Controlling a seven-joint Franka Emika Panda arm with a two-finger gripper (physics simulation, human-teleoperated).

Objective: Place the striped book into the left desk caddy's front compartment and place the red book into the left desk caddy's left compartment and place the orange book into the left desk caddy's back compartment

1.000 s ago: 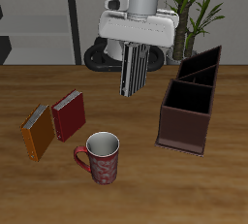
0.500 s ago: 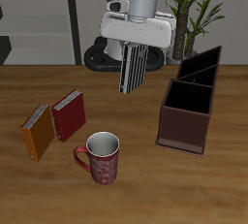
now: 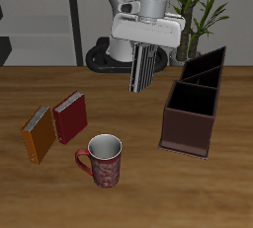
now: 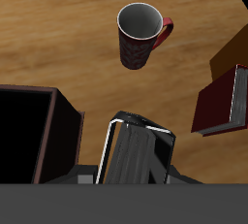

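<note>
Wooden tabletop w/ left desk caddy [image 3: 194, 112] nearby; gripper [image 3: 147, 46] clamps striped book [image 3: 144, 68] by its top edge, hanging upright above table — thin, stiff, prob. light, so edge pinch suits, though fingers mostly hidden.

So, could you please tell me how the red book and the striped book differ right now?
The red book stands upright on the table beside the orange book, while the striped book hangs upright in the air, held by the gripper. The red book has a plain dark-red cover; the striped book is grey with fine black-and-white lines. The striped book is closer to the desk caddy. Neither is in the caddy yet.
</note>
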